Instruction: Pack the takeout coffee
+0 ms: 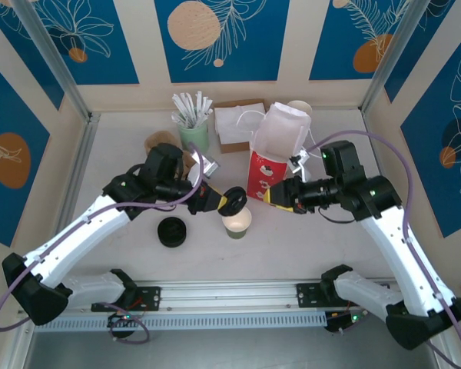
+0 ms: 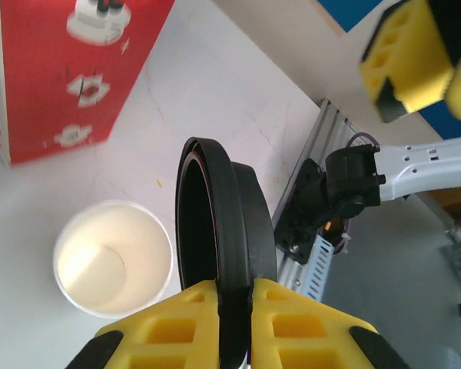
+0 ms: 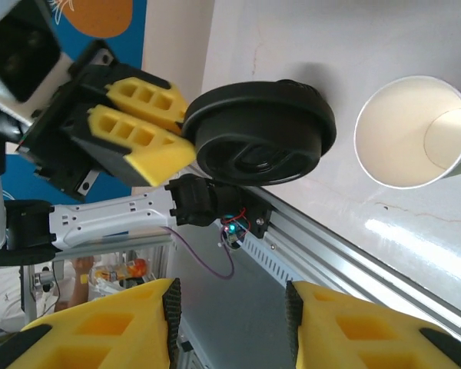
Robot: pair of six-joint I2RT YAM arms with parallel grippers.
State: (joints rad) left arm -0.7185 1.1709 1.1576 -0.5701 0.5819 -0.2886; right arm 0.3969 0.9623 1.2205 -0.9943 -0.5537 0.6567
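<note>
The takeout coffee's paper cup (image 1: 237,223) stands lidless on the table, its pale inside showing (image 2: 111,257) (image 3: 415,131). A round black lid (image 1: 232,201) (image 2: 223,231) (image 3: 261,131) is held on edge just above and beside the cup's rim. My left gripper (image 1: 219,201) (image 2: 236,307) is shut on that lid. The red-and-white bag (image 1: 273,154) (image 2: 61,69) stands upright and open behind the cup. My right gripper (image 1: 270,192) (image 3: 230,323) hovers in front of the bag, to the right of the lid, open with nothing between its fingers.
A low stack of black lids (image 1: 172,231) lies left of the cup. At the back stand a green holder of white sticks (image 1: 192,127) and a box of napkins (image 1: 237,123). The metal rail (image 1: 238,296) runs along the near edge.
</note>
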